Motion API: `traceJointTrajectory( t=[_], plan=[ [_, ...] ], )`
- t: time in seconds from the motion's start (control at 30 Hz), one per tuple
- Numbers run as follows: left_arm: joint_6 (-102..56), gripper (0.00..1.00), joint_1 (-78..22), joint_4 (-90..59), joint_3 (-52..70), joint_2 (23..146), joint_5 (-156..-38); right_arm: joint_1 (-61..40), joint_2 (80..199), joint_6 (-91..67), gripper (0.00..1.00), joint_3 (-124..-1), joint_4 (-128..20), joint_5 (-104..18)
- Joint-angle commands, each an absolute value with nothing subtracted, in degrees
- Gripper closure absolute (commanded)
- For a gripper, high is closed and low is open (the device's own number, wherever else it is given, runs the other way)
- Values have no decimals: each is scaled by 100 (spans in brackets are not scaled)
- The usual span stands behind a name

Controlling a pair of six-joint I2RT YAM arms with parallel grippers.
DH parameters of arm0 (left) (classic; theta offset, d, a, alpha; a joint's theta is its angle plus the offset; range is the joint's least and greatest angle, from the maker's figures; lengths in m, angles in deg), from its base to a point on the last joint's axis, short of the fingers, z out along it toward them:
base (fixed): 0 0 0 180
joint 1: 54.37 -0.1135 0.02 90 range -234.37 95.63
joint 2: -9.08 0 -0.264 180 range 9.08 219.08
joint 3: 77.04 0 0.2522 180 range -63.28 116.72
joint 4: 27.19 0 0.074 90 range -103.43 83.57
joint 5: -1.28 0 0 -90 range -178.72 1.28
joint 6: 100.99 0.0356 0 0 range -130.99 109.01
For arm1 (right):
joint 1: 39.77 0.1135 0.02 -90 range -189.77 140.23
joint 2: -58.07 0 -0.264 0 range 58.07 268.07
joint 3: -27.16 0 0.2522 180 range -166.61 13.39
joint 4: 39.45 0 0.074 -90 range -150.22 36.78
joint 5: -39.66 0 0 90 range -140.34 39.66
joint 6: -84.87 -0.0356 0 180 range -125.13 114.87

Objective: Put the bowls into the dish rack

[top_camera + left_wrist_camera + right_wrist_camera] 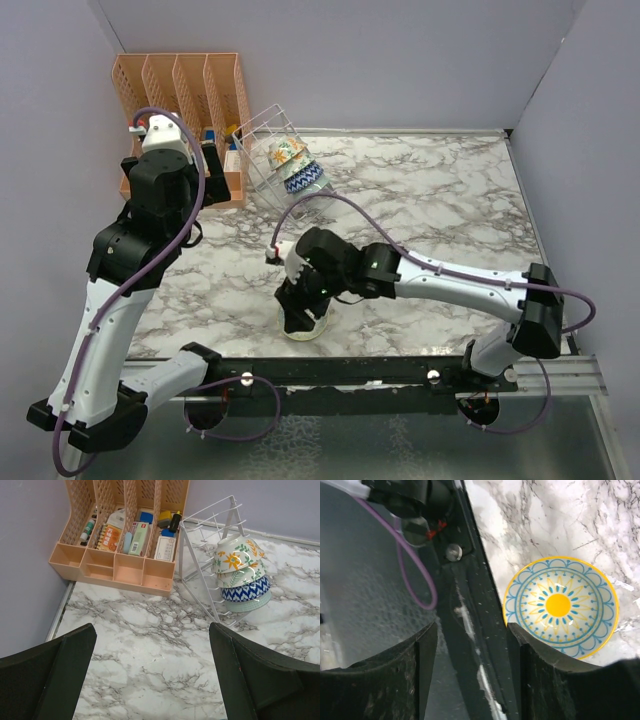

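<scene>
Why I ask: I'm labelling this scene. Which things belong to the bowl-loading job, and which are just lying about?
Job: sun-pattern bowl; stacked bowls; dish rack holding them.
Lying about: orange file organizer; stationery inside it.

top external: high, behind the near edge, looking down and forward over the whole grey-veined white marble tabletop [450,200] | left wrist: raised, mid-distance, tilted toward the far-left corner, sharing the white wire dish rack [207,535] with top | right wrist: close, straight down on the yellow-rimmed sun-painted ceramic bowl [560,605] at the near edge
</scene>
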State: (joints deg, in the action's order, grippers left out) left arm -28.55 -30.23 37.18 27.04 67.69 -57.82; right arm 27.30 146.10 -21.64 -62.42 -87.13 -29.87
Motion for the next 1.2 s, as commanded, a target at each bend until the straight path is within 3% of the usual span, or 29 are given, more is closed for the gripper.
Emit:
traceJointTrajectory(
  t=[0.0, 0.47, 0.83, 1.17],
  plan=[
    [-3029, 1, -2992, 3645, 2702, 6630, -5736, 3299, 15190, -1396, 42, -6592, -9078, -3665],
    [-3045, 1, -2992, 3892, 3006, 6776, -5743, 3547, 16363, -1766, 39, -7073, -9073, -4653],
    [-3052, 1, -2991, 3852, 2873, 6706, -5704, 3547, 16926, -1643, 40, -7318, -9215, -4447],
    [-2951, 1, -2993, 3841, 2875, 6759, -5673, 3548, 17031, -1810, 48, -7355, -9265, -4546]
  ],
)
